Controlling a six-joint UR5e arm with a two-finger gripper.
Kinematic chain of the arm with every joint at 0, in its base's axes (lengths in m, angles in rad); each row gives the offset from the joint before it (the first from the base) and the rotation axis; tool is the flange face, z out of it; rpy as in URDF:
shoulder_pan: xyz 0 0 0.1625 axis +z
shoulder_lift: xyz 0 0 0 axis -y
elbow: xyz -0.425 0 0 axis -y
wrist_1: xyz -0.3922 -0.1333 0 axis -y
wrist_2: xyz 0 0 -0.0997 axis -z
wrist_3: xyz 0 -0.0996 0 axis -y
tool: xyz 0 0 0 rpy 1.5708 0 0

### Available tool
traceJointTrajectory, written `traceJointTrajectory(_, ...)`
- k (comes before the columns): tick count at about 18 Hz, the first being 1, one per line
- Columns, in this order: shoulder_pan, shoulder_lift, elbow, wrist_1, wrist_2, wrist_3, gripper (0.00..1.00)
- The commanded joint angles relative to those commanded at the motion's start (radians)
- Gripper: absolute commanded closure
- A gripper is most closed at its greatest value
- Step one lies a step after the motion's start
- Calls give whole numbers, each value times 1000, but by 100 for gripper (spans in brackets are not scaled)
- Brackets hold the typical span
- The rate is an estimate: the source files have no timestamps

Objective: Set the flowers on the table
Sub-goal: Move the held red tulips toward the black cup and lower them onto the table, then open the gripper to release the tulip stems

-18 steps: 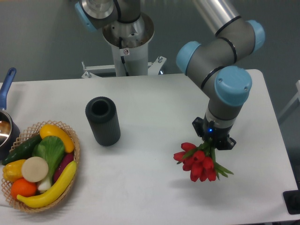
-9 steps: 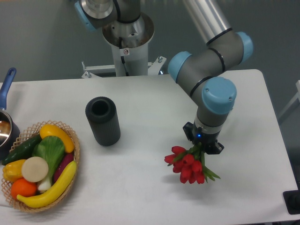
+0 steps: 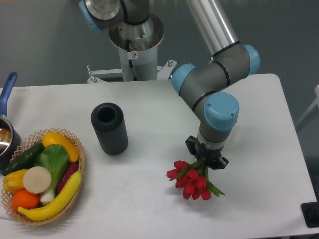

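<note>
Your fingers (image 3: 206,163) are clamped on the flowers (image 3: 191,180), low over the bench (image 3: 149,199). Let go too high and they could bounce or roll.

I see the tabletop (image 3: 149,104) carrying everything. At its left edge sits a pot (image 3: 7,137), partly cut off by the frame. Just in front of the pot stands a basket (image 3: 79,164) holding fruit and vegetables (image 3: 42,174). Right of the basket, well apart from it, a cylinder (image 3: 109,128) stands upright near the tabletop's middle. Farther right and nearer the front edge, the gripper (image 3: 206,160) hangs over the tabletop with the flowers (image 3: 189,180) directly under it. The arm's base column (image 3: 135,47) rises behind the tabletop's rear edge.
</note>
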Motion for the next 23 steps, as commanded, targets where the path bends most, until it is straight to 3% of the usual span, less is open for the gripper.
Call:
traceJointTrajectory(3, -5, -5, 0, 3, 2, -6, 59)
traceJointTrajectory(7, -5, -5, 0, 5, 0, -6, 41)
traceJointTrajectory(10, -5, -5, -2, 6, 2, -6, 1)
traceJointTrajectory(14, -5, 3, -14, 25, 0, -5, 0)
traceJointTrajectory(20, 8, 34, -63, 127, 2, -9, 0)
traceJointTrajectory(23, 34, 76, -87, 131, 0, -8, 0)
